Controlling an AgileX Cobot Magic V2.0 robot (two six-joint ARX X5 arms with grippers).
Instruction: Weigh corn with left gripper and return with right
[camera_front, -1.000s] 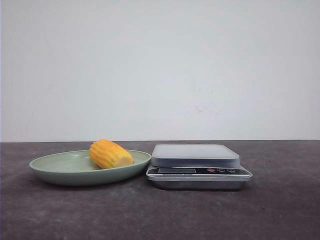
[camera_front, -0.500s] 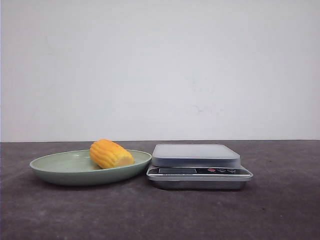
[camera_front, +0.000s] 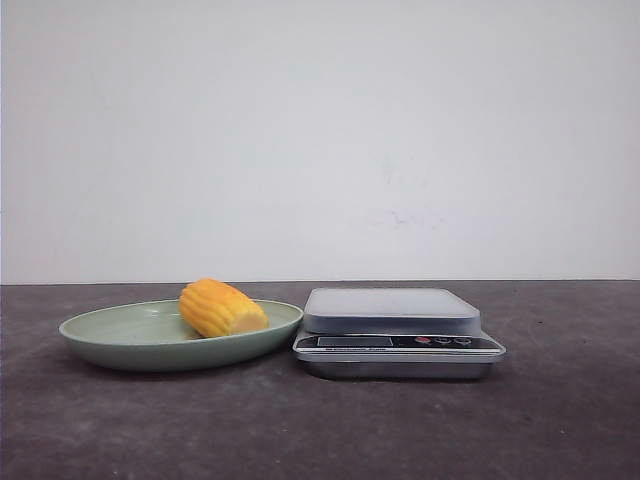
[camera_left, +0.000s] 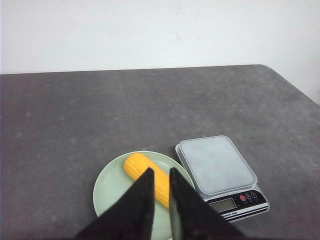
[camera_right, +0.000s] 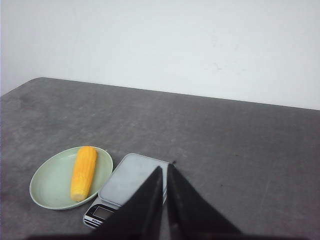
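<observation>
The corn is a yellow-orange cob lying in a pale green plate on the left of the dark table. It also shows in the left wrist view and the right wrist view. My left gripper is held high on the near side of the plate, pointing forward, jaws nearly together and holding nothing. My right gripper hangs high on the near side of the scale, jaws together and empty. Neither gripper shows in the front view.
A silver kitchen scale with a grey weighing pan, a display and small buttons stands just right of the plate; it also shows in the left wrist view. A white wall stands behind the table. The table's rounded corners show in both wrist views.
</observation>
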